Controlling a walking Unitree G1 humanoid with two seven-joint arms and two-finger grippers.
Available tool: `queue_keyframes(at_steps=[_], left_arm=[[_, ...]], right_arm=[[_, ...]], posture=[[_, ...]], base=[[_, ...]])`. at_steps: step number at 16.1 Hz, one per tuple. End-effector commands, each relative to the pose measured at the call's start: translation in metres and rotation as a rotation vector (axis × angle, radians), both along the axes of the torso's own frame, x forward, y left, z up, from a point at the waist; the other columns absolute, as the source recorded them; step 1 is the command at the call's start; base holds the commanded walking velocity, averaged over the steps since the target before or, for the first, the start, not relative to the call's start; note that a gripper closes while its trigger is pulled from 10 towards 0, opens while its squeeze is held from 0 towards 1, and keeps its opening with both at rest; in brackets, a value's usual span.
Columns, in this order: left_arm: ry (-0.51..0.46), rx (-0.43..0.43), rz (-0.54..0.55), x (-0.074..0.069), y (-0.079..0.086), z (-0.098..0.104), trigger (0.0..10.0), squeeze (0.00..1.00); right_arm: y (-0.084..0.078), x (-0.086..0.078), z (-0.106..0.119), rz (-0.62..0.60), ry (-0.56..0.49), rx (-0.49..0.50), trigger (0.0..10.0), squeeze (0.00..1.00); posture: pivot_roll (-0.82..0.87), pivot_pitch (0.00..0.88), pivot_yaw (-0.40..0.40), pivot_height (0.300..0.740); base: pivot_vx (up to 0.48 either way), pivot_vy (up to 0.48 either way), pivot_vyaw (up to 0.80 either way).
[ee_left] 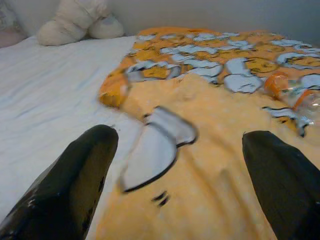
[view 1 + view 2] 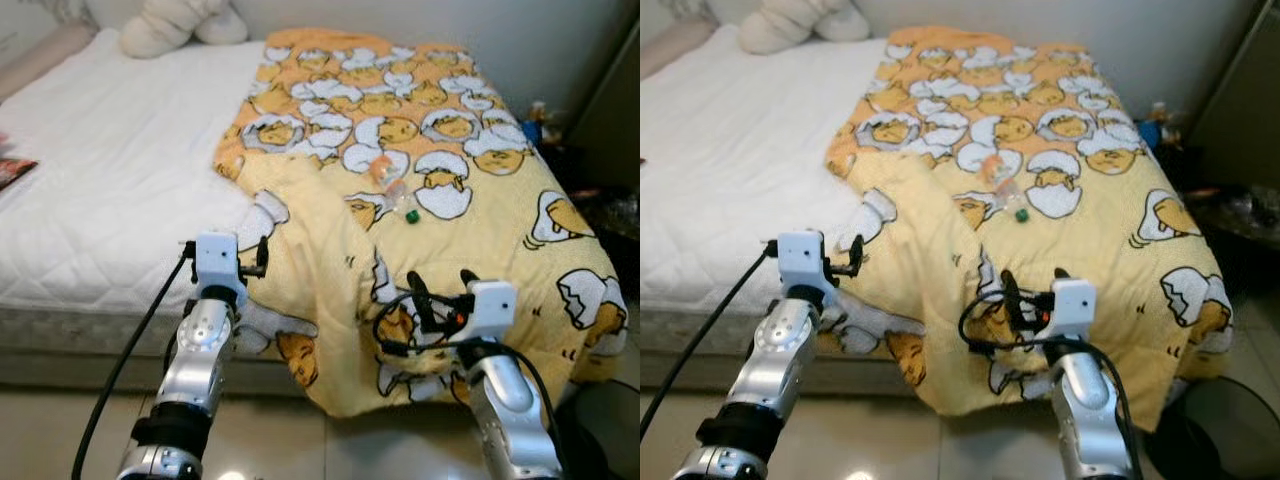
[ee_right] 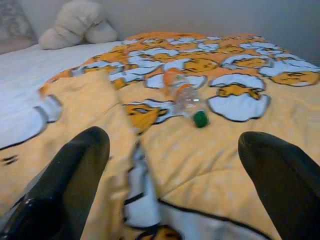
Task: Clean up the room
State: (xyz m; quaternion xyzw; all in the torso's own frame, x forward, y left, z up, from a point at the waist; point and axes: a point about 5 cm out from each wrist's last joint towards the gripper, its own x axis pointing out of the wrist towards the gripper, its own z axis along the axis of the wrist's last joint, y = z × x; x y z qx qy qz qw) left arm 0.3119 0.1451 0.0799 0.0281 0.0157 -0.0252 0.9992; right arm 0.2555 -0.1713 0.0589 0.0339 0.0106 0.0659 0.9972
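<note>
A yellow blanket [image 2: 470,190] printed with chicks in eggshells covers the right half of the bed and hangs over its foot. On it lies a clear plastic bottle [image 2: 392,183] with an orange label, and a green cap [image 2: 410,215] is on its end. My left gripper [image 2: 225,248] is open at the blanket's left edge near the foot of the bed. My right gripper [image 2: 443,286] is open over the hanging blanket, short of the bottle [image 3: 182,95]. Nothing is between either gripper's fingers.
The white mattress [image 2: 110,190] is bare on the left, with cream pillows [image 2: 180,25] at the head and a red item [image 2: 12,170] at the left edge. Dark clutter [image 2: 600,210] stands right of the bed. A black bin [image 2: 1230,430] sits on the tiled floor.
</note>
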Motion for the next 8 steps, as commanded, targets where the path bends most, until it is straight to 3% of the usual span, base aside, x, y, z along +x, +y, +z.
queue_keyframes(at_steps=[1, 3, 4, 5, 6, 7, 8], left_arm=[[-0.024, 0.010, -0.048, 0.004, -0.013, 0.005, 10.0, 0.00], [-0.024, 0.011, -0.061, 0.003, -0.013, 0.004, 10.0, 0.00], [-0.023, 0.012, -0.088, -0.004, -0.007, 0.003, 10.0, 0.00], [0.007, 0.021, -0.147, -0.032, 0.007, -0.004, 10.0, 0.00], [0.025, 0.033, -0.185, -0.051, 0.015, -0.007, 10.0, 0.00], [0.051, 0.030, -0.223, -0.065, 0.020, -0.010, 10.0, 0.00], [0.039, 0.124, -0.213, -0.064, 0.019, -0.009, 10.0, 0.00]], right_arm=[[-0.010, -0.001, 0.000, -0.031, -0.002, -0.010, 10.0, 0.00], [-0.014, -0.004, 0.001, -0.059, -0.005, -0.005, 10.0, 0.00], [-0.017, -0.011, 0.003, -0.071, -0.013, -0.008, 10.0, 0.00], [-0.024, -0.031, 0.005, -0.103, -0.015, -0.017, 10.0, 0.00], [-0.029, -0.044, 0.006, -0.113, -0.008, -0.026, 10.0, 0.00], [-0.032, -0.058, 0.003, -0.106, 0.015, -0.049, 10.0, 0.00], [-0.036, -0.067, -0.004, -0.105, 0.056, -0.055, 10.0, 0.00]], posture=[[-0.01, 0.000, 0.014, 0.736], [-0.02, 0.000, 0.018, 0.736], [-0.02, 0.000, 0.020, 0.736], [-0.04, 0.000, 0.018, 0.736], [-0.04, 0.000, 0.015, 0.736], [-0.03, 0.000, 0.014, 0.736], [-0.01, 0.000, -0.002, 0.736]], base=[[0.480, 0.000, 0.00], [0.480, 0.000, 0.00], [0.480, 0.000, 0.00], [0.480, 0.000, 0.00], [0.480, 0.000, 0.00], [0.480, 0.000, 0.00], [0.000, 0.000, 0.00]])
